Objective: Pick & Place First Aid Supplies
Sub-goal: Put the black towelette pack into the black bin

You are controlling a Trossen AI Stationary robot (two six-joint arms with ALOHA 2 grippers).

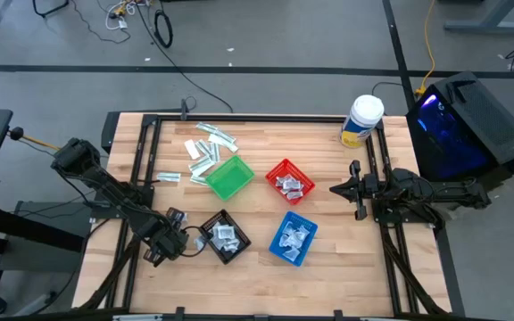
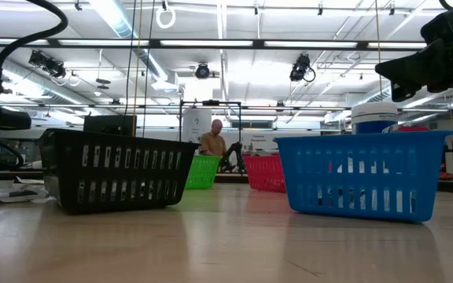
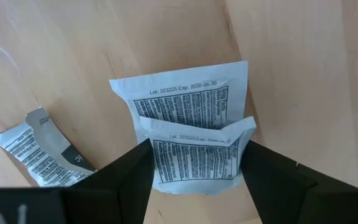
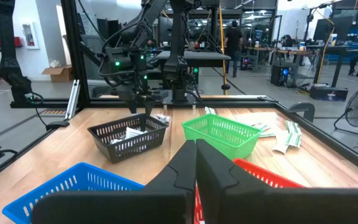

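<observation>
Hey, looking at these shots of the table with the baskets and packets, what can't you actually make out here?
- Black basket contents: low view, its dark wall hides them.
- Whether the left pincer, part open, touches the two overlapping packets: left wrist view, the fingers cover the edges.
- Print on the strips: high view, too small.
- Tub: low view, blue basket hides its lower part.

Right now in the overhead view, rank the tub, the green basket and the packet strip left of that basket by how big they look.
1. Tub, largest.
2. Green basket, smaller than the tub.
3. Packet strip, smallest by far.
All stand on the table, so the order is fairly safe.
</observation>
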